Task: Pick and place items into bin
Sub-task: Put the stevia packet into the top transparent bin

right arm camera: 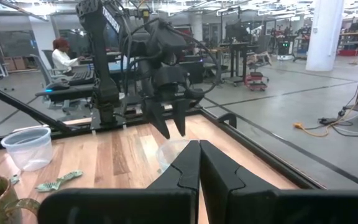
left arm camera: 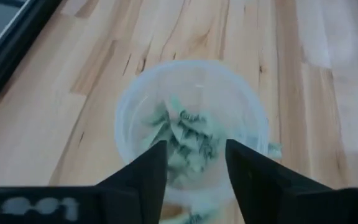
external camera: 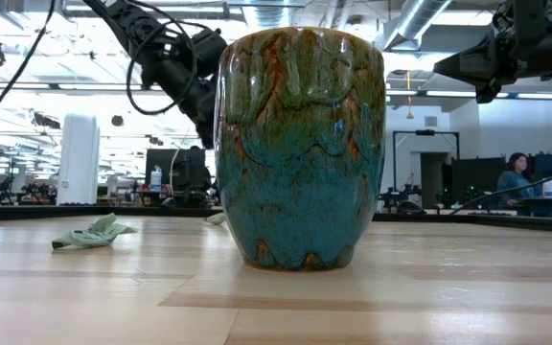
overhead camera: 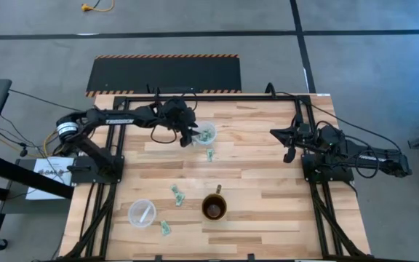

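The left hand (overhead camera: 190, 135) hangs directly over a clear round plastic tub (overhead camera: 204, 134) near the far edge of the pale wooden desk (overhead camera: 268, 196), its 2 dark fingers (left arm camera: 143, 175) parted and gripping nothing. Straight below them, inside the tub, lies a heap of crumpled pale green-and-white wrapper pieces (left arm camera: 185, 134), so the hand looks to have let go of a piece there; it sits high enough that the drop lands within the rim.

Just beside the tub, on the near side of the hand, 1 more wrapper (overhead camera: 209, 154) lies on the desk. Farther toward the near edge are 2 others (overhead camera: 176, 193) (overhead camera: 165, 228), close to a second clear tub (overhead camera: 142, 212) and a blue-green glazed mug (overhead camera: 214, 207).

The right hand (right arm camera: 198, 163) waits well off to the side, above the desk's right edge, its fingers pressed together and empty.
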`<action>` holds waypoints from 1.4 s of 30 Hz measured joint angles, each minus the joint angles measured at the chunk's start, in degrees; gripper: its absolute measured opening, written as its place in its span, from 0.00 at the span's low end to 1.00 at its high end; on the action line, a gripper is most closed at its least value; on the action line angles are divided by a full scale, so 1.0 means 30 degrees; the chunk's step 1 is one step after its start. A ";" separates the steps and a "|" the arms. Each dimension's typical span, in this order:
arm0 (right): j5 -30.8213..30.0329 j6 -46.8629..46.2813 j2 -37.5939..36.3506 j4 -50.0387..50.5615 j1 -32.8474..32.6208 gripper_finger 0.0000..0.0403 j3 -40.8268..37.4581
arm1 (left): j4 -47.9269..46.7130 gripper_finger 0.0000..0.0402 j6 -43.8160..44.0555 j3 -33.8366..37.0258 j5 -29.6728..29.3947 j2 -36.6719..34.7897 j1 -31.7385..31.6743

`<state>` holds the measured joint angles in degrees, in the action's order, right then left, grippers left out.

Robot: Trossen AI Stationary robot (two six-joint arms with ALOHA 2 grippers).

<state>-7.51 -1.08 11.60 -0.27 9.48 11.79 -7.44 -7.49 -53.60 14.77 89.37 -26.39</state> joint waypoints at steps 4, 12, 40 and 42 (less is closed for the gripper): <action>0.0000 0.0000 0.0000 0.0003 -0.0001 0.00 0.0000 | -0.2236 0.41 0.0000 0.0019 -0.0067 -0.1361 0.0015; 0.0000 0.0000 0.0007 0.0004 0.0002 0.00 0.0000 | -0.3714 0.42 -0.0508 0.1730 -0.0707 -0.3153 0.0349; 0.0000 0.0000 0.0001 0.0014 0.0004 0.00 0.0000 | 0.3368 0.42 -0.5319 0.4960 -0.3293 0.1243 0.0927; 0.0000 0.0000 0.0004 0.0017 -0.0001 0.00 0.0000 | 0.3352 0.42 -0.5388 0.4960 -0.3524 0.1243 0.0918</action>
<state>-7.51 -1.08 11.61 -0.22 9.47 11.79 2.61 -23.65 -38.72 4.19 93.10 -23.64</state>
